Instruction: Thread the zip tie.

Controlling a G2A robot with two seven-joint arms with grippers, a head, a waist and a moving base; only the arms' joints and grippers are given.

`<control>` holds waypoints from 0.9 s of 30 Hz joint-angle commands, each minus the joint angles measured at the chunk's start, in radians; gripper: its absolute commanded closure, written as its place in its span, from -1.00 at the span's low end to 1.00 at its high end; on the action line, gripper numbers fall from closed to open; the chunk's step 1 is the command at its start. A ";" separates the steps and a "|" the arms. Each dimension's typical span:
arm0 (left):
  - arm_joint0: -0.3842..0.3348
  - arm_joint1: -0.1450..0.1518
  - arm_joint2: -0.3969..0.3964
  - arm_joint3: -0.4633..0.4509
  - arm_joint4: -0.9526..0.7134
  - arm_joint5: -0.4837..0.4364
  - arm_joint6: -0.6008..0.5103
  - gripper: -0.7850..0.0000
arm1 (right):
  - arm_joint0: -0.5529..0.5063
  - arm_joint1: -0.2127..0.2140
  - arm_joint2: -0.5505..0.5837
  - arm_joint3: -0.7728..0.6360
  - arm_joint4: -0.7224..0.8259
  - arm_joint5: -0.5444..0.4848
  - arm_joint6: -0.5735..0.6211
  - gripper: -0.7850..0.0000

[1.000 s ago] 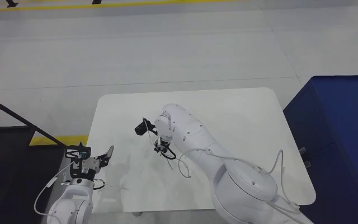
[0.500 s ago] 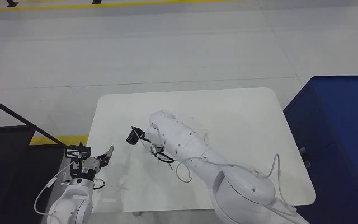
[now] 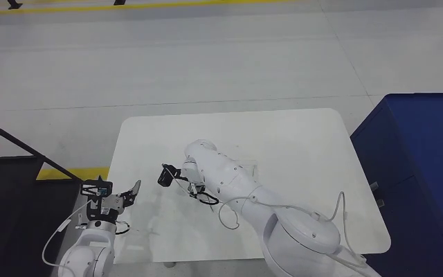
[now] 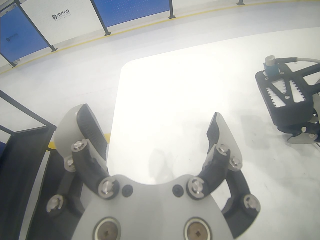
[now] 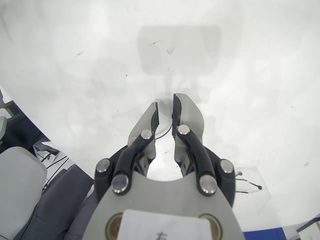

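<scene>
Left tool is held released at the bench edge, lower left of the top view. A thin dark zip tie is seen at right tool, mid-frame left; its grip cannot be told.

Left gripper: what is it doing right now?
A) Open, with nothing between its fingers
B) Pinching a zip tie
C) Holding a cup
A: the left wrist view shows the left gripper with its fingers spread wide, and only bare table between them.
</scene>
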 commanded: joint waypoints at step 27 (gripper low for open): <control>0.000 0.000 0.000 0.000 0.000 0.000 0.000 -1.00 | -0.017 0.038 0.043 -0.092 -0.052 0.082 0.069 0.66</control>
